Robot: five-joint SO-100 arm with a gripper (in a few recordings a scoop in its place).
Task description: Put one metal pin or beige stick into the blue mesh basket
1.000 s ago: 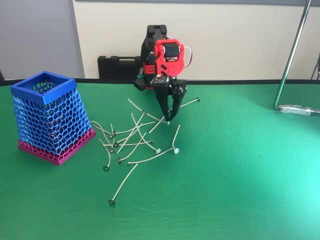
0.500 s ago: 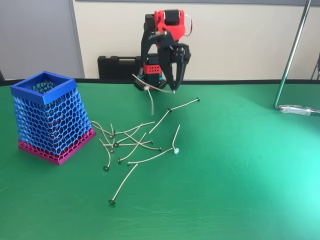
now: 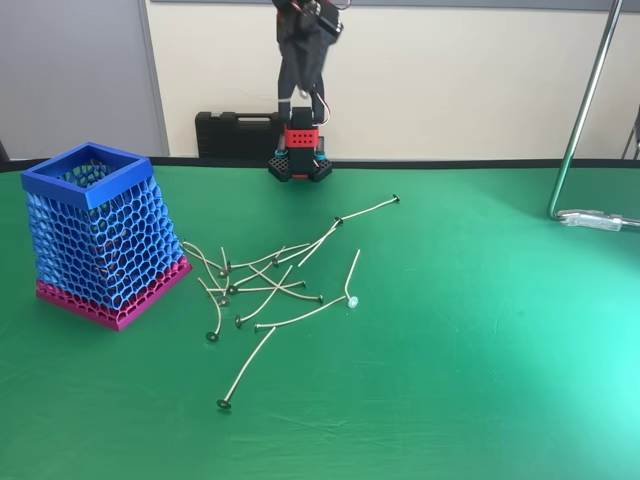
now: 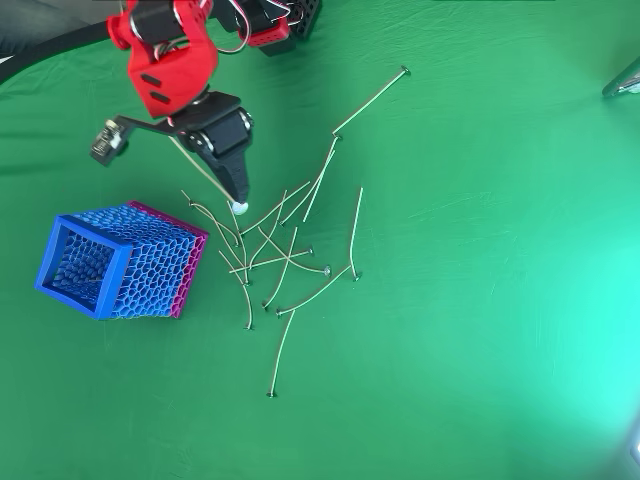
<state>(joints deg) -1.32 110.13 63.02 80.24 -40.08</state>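
In the overhead view my gripper [image 4: 240, 192] hangs high above the green table, its black fingers shut on a thin metal pin [image 4: 205, 174]. The pin slants from upper left down to its round head just past the fingertips. The gripper sits up and to the right of the blue mesh basket [image 4: 62, 287], above the left edge of the pile of loose pins [image 4: 290, 250]. In the fixed view the arm [image 3: 300, 60] reaches up to the top of the frame. The basket [image 3: 85, 178] stands upright at the left on its magenta base, and the pins [image 3: 270, 275] lie scattered to its right.
The arm's base [image 3: 300, 155] stands at the table's far edge, with a black case [image 3: 235, 130] behind it. A metal stand pole [image 3: 580, 120] with a clamp [image 3: 595, 218] is at the right. Open green cloth lies in front and to the right of the pins.
The gripper closed on a pin in the pile, lifted it off the table, and rose high, swinging left towards the basket side.
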